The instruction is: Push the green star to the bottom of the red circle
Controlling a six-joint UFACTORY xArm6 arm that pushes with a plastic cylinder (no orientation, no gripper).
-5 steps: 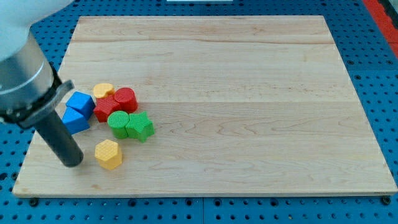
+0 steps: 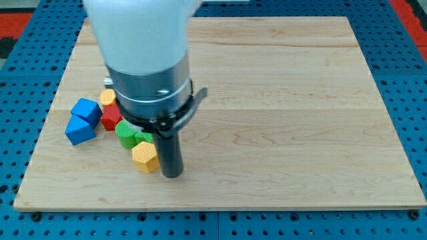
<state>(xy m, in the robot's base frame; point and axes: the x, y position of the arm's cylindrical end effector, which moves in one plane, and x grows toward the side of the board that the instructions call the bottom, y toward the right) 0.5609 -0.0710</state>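
A wooden board (image 2: 280,100) lies on a blue pegboard surface (image 2: 20,133), and every block sits in a cluster at about 9 o'clock from the board's middle. At the cluster's far left are 2 blue blocks: 1 blue block (image 2: 87,109) of cube-like shape, and touching it at its 7 o'clock a second, wedge-like blue block (image 2: 80,130). At 3 o'clock of the upper blue one is a red block (image 2: 111,118) whose shape cannot be made out, since the arm's grey and white body (image 2: 143,60) covers its right part; at its 12 o'clock a small yellow block (image 2: 108,97) peeks out, shape also unclear. The red circle named in the task is not visible as such; it may be under the arm. At 5 o'clock of the red block is a round green block (image 2: 125,132), and just beside it at 3 o'clock a sliver of the green star (image 2: 143,138) shows, mostly hidden behind the rod. Directly at 6 o'clock of that green sliver, touching it, sits a yellow hexagonal block (image 2: 145,158). My tip (image 2: 172,175) rests on the board at 3 o'clock of the yellow hexagon, just beside or touching it, and at about 5 o'clock of the green star. The tool is a plain rod with nothing to open or close and grips nothing.
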